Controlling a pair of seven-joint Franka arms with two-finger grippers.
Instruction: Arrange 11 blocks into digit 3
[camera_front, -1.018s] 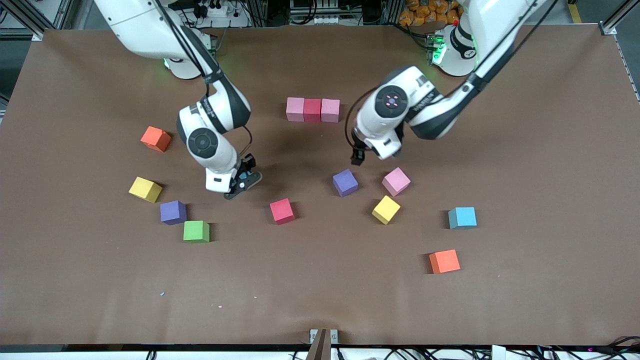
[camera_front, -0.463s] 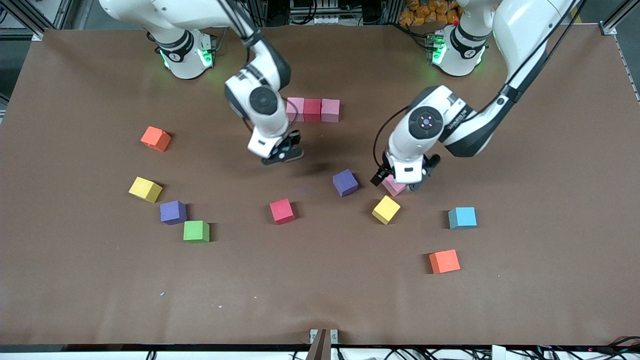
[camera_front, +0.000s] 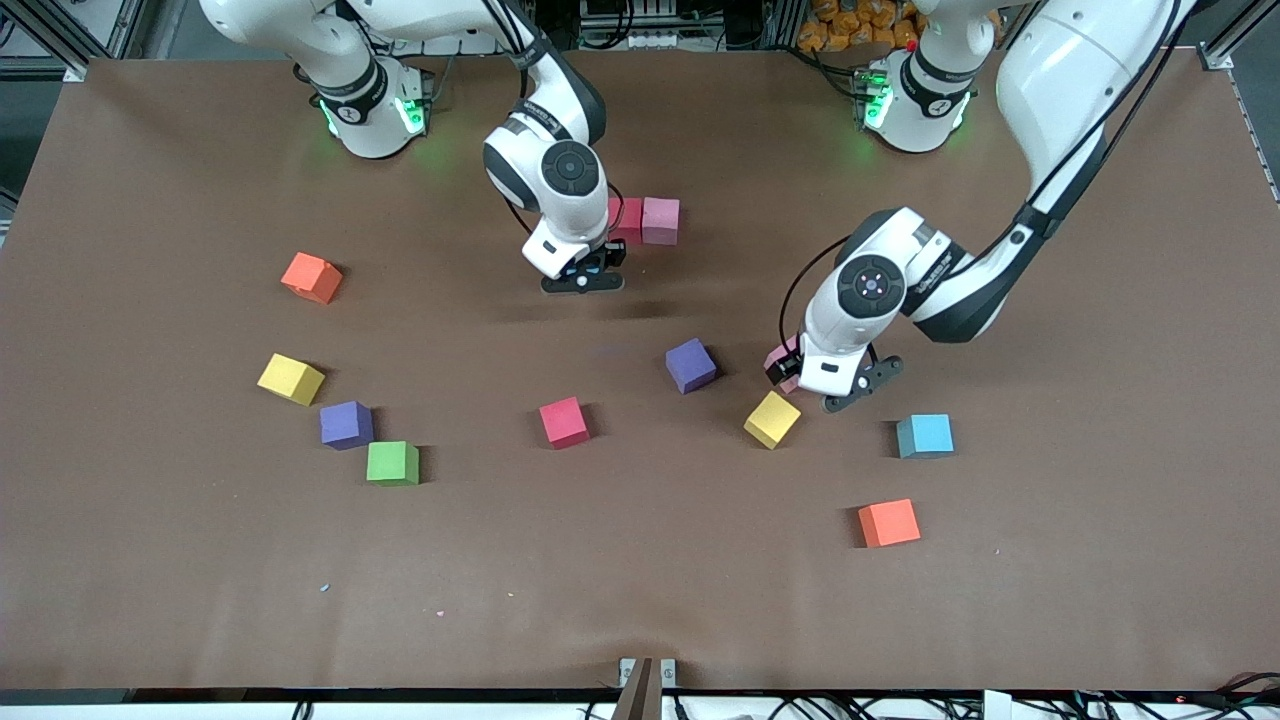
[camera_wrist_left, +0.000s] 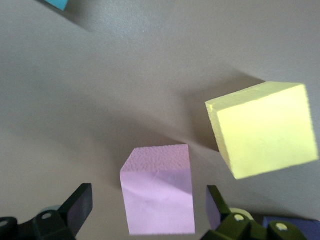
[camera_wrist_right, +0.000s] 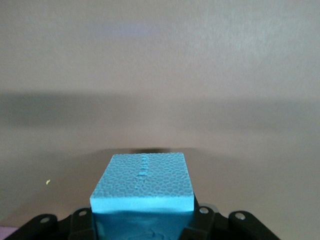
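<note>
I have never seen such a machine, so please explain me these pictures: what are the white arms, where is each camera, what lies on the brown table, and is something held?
These are two robot arms, each ending in a two-finger gripper. The wide picture comes from a high camera facing them; the two close pictures come from cameras on their wrists.

The right gripper is shut on a sky-blue cube, just in front of a short row of pink and red cubes, the start of the figure.

The left gripper is open, its fingers on either side of a pink cube that rests on the table, not gripped yet. A yellow cube lies beside it.

Loose cubes lie scattered: purple, red, green, another sky-blue, and two orange ones.
</note>
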